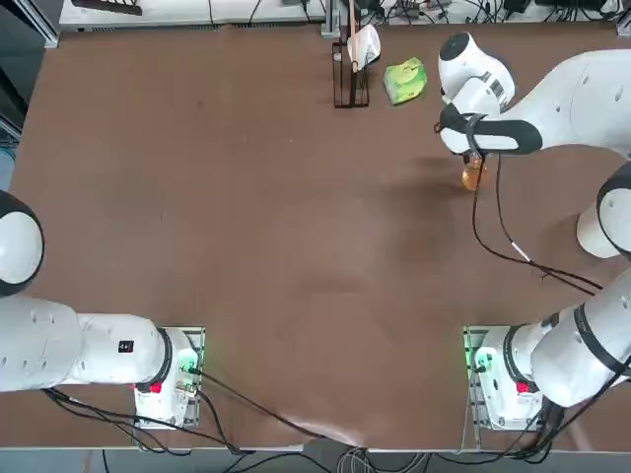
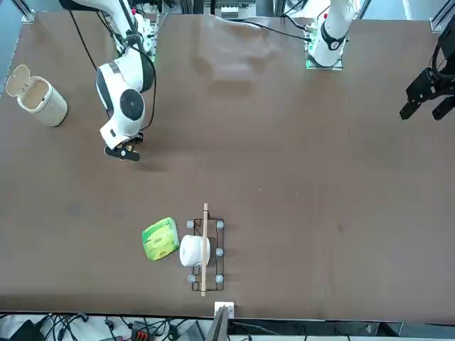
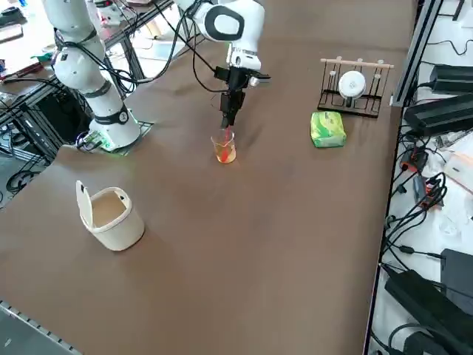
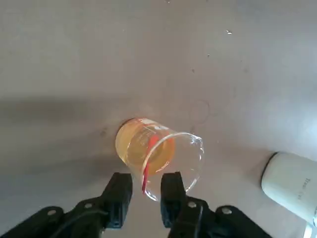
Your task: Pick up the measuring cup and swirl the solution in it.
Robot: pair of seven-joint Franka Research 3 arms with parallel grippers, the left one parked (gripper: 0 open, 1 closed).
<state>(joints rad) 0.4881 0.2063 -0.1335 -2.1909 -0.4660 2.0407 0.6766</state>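
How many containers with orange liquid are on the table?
1. The measuring cup with orange solution stands on the table, under the right end effector, between the white lidded cup and the green object.

A cream bin (image 3: 111, 216) with its flip lid (image 3: 85, 203) standing open sits on the brown counter (image 3: 281, 244), near the edge by the robot's right. At the far side of the counter, a small black wire rack (image 2: 205, 256) carries a white cup (image 2: 193, 251) and a wooden stick (image 2: 205, 249) along its top. Just beside the rack lies a lumpy green packet (image 2: 161, 239), close to it but not touching.
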